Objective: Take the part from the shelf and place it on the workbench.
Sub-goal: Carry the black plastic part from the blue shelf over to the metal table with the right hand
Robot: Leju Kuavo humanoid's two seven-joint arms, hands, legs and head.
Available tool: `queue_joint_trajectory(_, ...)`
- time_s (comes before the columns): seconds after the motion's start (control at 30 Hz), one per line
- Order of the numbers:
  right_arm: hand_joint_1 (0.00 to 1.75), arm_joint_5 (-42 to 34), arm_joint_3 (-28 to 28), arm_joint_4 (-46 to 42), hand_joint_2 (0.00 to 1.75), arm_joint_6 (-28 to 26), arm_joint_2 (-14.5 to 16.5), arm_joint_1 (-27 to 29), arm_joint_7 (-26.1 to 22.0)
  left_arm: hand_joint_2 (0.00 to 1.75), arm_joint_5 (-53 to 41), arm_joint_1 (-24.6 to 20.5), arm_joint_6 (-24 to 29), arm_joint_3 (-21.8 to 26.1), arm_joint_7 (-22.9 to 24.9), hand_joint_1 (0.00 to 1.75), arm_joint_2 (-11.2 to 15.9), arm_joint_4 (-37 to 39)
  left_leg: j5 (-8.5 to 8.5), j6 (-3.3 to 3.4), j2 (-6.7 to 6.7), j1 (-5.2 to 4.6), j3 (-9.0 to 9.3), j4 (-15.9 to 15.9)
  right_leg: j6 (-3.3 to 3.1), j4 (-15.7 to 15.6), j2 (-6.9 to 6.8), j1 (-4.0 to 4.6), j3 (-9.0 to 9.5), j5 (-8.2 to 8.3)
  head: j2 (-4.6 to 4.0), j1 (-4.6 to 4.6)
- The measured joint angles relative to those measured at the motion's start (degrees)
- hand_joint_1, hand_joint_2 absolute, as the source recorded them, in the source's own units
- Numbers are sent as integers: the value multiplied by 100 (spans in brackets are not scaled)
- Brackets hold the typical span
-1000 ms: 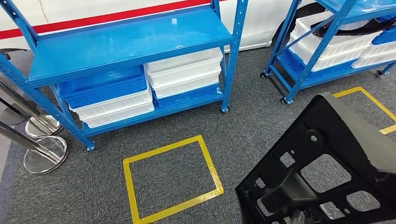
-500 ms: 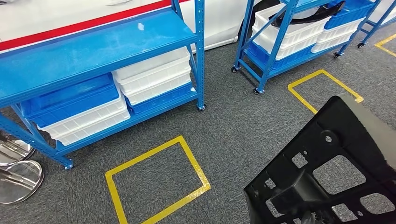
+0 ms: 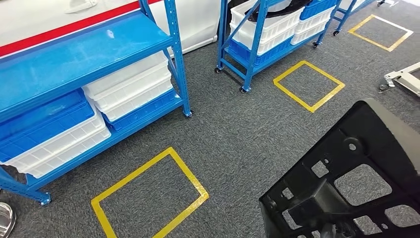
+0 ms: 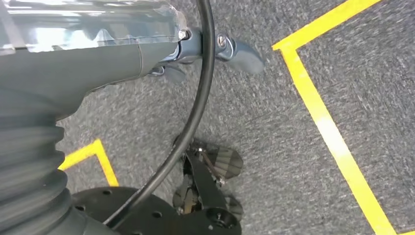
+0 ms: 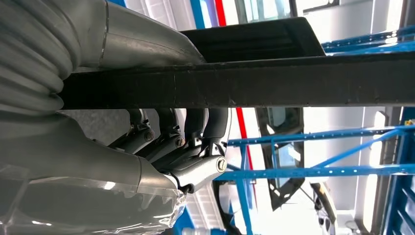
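The part (image 3: 356, 173) is a large black plastic panel with several cut-outs, and it hangs over the grey carpet at the lower right of the head view. In the right wrist view my right hand (image 5: 186, 147) grips it, dark fingers (image 5: 205, 122) hooked up around the part's long black edge (image 5: 274, 81). My left hand (image 4: 205, 49) hangs over the carpet in the left wrist view and holds nothing; its thumb sticks out and the other fingers are mostly hidden behind the cover.
A blue shelf rack (image 3: 74, 54) with white and blue bins (image 3: 129, 87) stands at the left, a second rack (image 3: 262, 34) behind. Yellow taped squares (image 3: 148, 198) (image 3: 308, 85) mark the carpet. A white metal frame (image 3: 403, 77) lies at the right edge.
The whole picture has shifted left: the camera has turned to the right. The black part keeps its place in my right hand. A third yellow square and a white frame have come into view.
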Motion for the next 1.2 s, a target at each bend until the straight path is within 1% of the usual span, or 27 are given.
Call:
queue_joint_trajectory(0.03, 175, 1, -14, -1, 175, 1, 2, 5, -1, 175, 0, -5, 0, -1, -1, 0, -5, 1, 33, 20, 69, 9, 11, -43, 34, 26, -65, 3, -26, -16, 0, 1)
queue_joint_trajectory(0.07, 175, 1, -28, -2, 175, 1, 2, 3, -1, 175, -1, -3, 1, -1, -3, 0, -10, 1, 67, 47, 150, 21, 23, -87, 60, 129, -201, 13, -84, -95, 0, 1)
queue_joint_trajectory(0.13, 175, 3, -44, -1, 175, 0, 2, -12, -1, 175, -1, 14, 2, -1, -4, 0, -14, 1, 100, 79, 326, 16, 18, -127, 98, 680, -556, 20, -349, -443, 0, 2)
queue_joint_trajectory(0.2, 175, 7, -48, 1, 175, -1, 2, -21, 0, 175, -1, 33, 5, 0, -3, 0, -13, 1, 98, 90, 510, -4, -15, -109, 139, 1352, -687, -2, -660, -750, 0, 2)
queue_joint_trajectory(0.23, 175, 8, -51, 1, 175, -2, 2, -19, 1, 175, -2, 36, 7, 1, -3, 0, -13, 1, 91, 88, 598, -10, -29, -99, 154, 1484, -707, -12, -707, -763, 0, 2)
queue_joint_trajectory(0.27, 175, 9, -54, 2, 175, -2, 2, -17, 1, 175, -2, 34, 8, 0, -3, 0, -13, 1, 83, 83, 678, -12, -35, -91, 163, 1382, -728, -18, -631, -666, 0, 2)
queue_joint_trajectory(0.33, 175, 10, -59, 2, 175, -1, 2, -18, 1, 175, -3, 22, 8, -1, -3, 0, -17, 1, 59, 53, 815, -13, -17, -78, 152, 659, -885, -16, -200, -350, 0, 2)
queue_joint_trajectory(0.4, 175, 10, -60, -1, 175, 0, 2, -24, 2, 175, 0, 14, 7, -1, -1, 0, -22, 1, 27, -1, 918, -33, 12, -62, 80, 52, -1083, 19, 150, -183, 0, 2)
queue_joint_trajectory(0.43, 175, 11, -60, -2, 175, 1, 2, -27, 2, 175, 2, 7, 6, -1, 1, 0, -24, 1, 16, -33, 962, -43, 32, -58, 35, -59, -1130, 41, 204, -179, 0, 2)
queue_joint_trajectory(0.5, 175, 18, -61, -6, 175, 1, 2, -21, 1, 175, 5, -11, 0, -2, 1, 0, -31, 1, 6, -92, 1042, -46, 61, -60, -42, -65, -1026, 56, 186, -158, 0, 1)
queue_joint_trajectory(0.53, 175, 22, -62, -8, 175, 1, 3, -15, 0, 175, 5, -21, -3, -1, 1, 0, -33, 1, -28, -125, 1000, -37, 63, -35, -79, -82, -973, 43, 177, -137, 0, 1)
queue_joint_trajectory(0.57, 175, 25, -64, -11, 175, 1, 3, -13, -1, 175, 5, -24, -5, -1, 0, 0, -35, 1, -123, -153, 887, -27, 23, 70, -118, -102, -916, 27, 168, -113, 0, 1)
queue_joint_trajectory(0.6, 175, 28, -65, -14, 175, 1, 5, -16, -2, 175, 7, -22, -7, 0, -1, 0, -35, 1, -281, -177, 736, -14, -67, 286, -153, -121, -858, 8, 159, -90, 0, 0)
queue_joint_trajectory(0.63, 175, 33, -66, -15, 175, 0, 7, -19, -2, 175, 10, -16, -9, 1, -1, 0, -34, 1, -486, -192, 571, -3, -209, 614, -175, -125, -803, 5, 145, -75, 0, 0)
queue_joint_trajectory(0.67, 175, 44, -66, -16, 175, -10, 9, -24, -1, 175, 22, -7, -16, 2, -2, 0, -33, 1, -694, -198, 476, -1, -387, 1020, -190, -124, -738, 7, 128, -67, 0, 0)
queue_joint_trajectory(0.7, 175, 69, -65, -16, 175, -33, 10, -24, -1, 175, 39, 4, -32, 4, -7, 0, -29, 1, -833, -203, 439, 1, -547, 1381, -196, -119, -669, 12, 118, -61, 0, 0)
queue_joint_trajectory(0.73, 175, 111, -55, -16, 175, -79, 11, -21, -1, 175, 62, 15, -60, 8, -14, 0, -24, 1, -867, -203, 426, 1, -642, 1592, -199, -111, -593, 16, 112, -58, 0, 0)
queue_joint_trajectory(0.77, 175, 170, -30, -16, 175, -148, 12, -18, -1, 175, 84, 24, -93, 15, -25, 0, -16, 1, -779, -198, 419, 2, -639, 1583, -199, -99, -511, 18, 111, -57, 0, 0)
queue_joint_trajectory(0.8, 175, 241, 11, -16, 175, -229, 14, -16, -1, 175, 99, 30, -133, 24, -37, 0, -5, 1, -584, -188, 393, 4, -528, 1334, -196, -82, -427, 17, 113, -59, 0, 0)
queue_joint_trajectory(0.83, 175, 315, 70, -19, 175, -321, 17, -15, -1, 175, 112, 34, -171, 36, -47, 0, 13, 0, -349, -171, 316, 8, -353, 935, -189, -62, -346, 16, 112, -63, 0, 0)
queue_joint_trajectory(0.9, 175, 467, 221, -28, 175, -504, 27, -22, -1, 175, 134, 34, -237, 70, -59, 0, 60, -1, -79, -133, 59, 15, -63, 246, -149, -12, -204, 23, 81, -65, 0, 1)
queue_joint_trajectory(0.97, 175, 642, 416, -41, 175, -695, 37, -27, -1, 175, 175, 29, -305, 99, -66, 0, 113, -2, -68, -103, -52, 5, -1, 46, -74, 4, -76, 12, 23, -38, 0, 1)
queue_joint_trajectory(1.0, 175, 727, 520, -45, 175, -786, 39, -27, -1, 175, 199, 23, -341, 109, -68, 0, 136, -2, -52, -81, 1, 4, 3, 20, -30, -4, -7, 5, -3, -13, 0, 1)
queue_joint_trajectory(1.03, 175, 798, 612, -49, 175, -867, 42, -24, -1, 175, 215, 16, -375, 115, -68, 0, 160, -3, -27, -47, 70, 11, 9, -4, 1, 4, -3, 0, -22, -6, 0, 1)
queue_joint_trajectory(1.1, 175, 890, 768, -51, 175, -979, 43, -39, 0, 175, 237, 11, -422, 132, -67, 0, 207, -7, 31, 38, 219, 31, 23, -69, 33, 234, -252, 21, -146, -163, 0, 2)
queue_joint_trajectory(1.17, 175, 944, 903, -49, 175, -1030, 44, -78, 1, 175, 244, 29, -456, 148, -63, 0, 258, -11, 51, 83, 380, 18, 10, -92, 49, 892, -593, 21, -456, -547, 0, 3)
queue_joint_trajectory(1.2, 175, 962, 963, -46, 175, -1039, 44, -95, 2, 175, 244, 41, -471, 154, -60, 0, 282, -12, 50, 86, 468, 5, 1, -90, 63, 1260, -663, 10, -626, -712, 0, 2)
